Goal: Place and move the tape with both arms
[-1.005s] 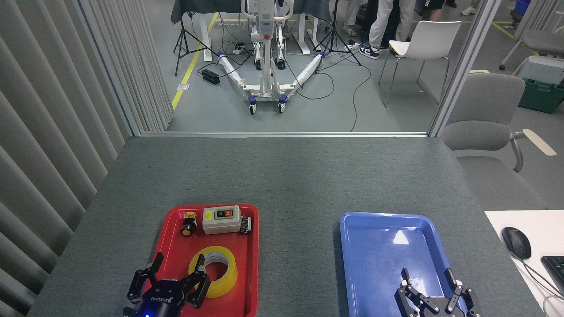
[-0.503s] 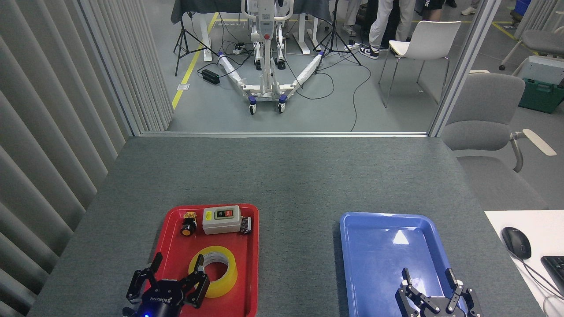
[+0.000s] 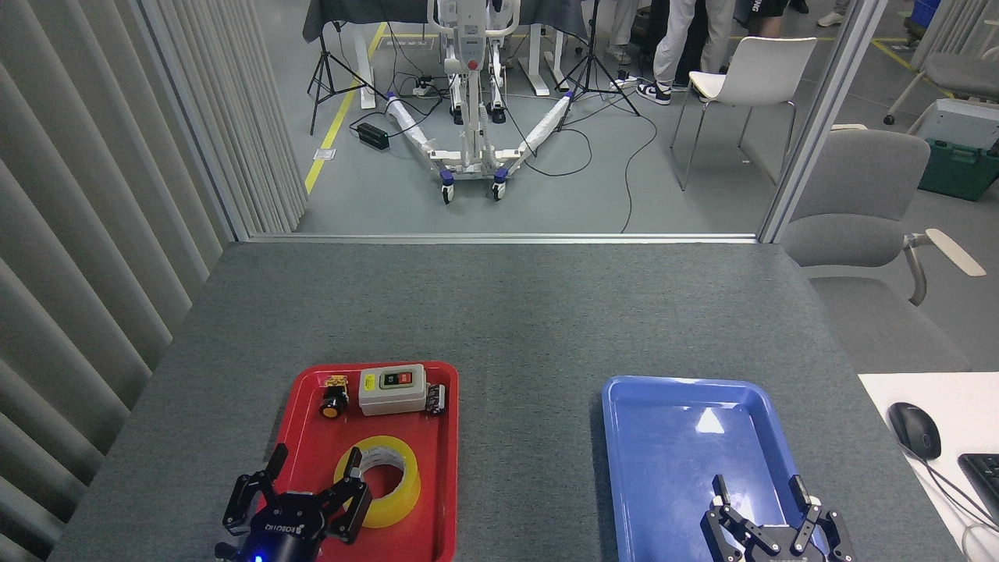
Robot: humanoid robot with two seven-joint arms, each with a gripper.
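The yellow tape roll [image 3: 396, 493] lies flat in the near half of the red tray [image 3: 312, 437], its pale core facing up. My left gripper [image 3: 316, 467] is open over the tray's near left part; one black finger [image 3: 353, 465] overlaps the roll's left rim, the other sits further left over the tray's edge. Whether that finger touches the roll I cannot tell. My right gripper [image 3: 759, 489] is open low over the near part of the blue tray [image 3: 624, 437], with nothing between its fingers.
At the red tray's far end lie a grey switch box [image 3: 392, 389], a small yellow-and-black button part [image 3: 334, 400] and a small dark connector [image 3: 437, 399]. A mouse [image 3: 915, 429] and keyboard sit on a white desk at right. Grey chair beyond the table's right edge.
My left gripper has risen slightly. The right gripper has not moved. The tape roll has not moved.
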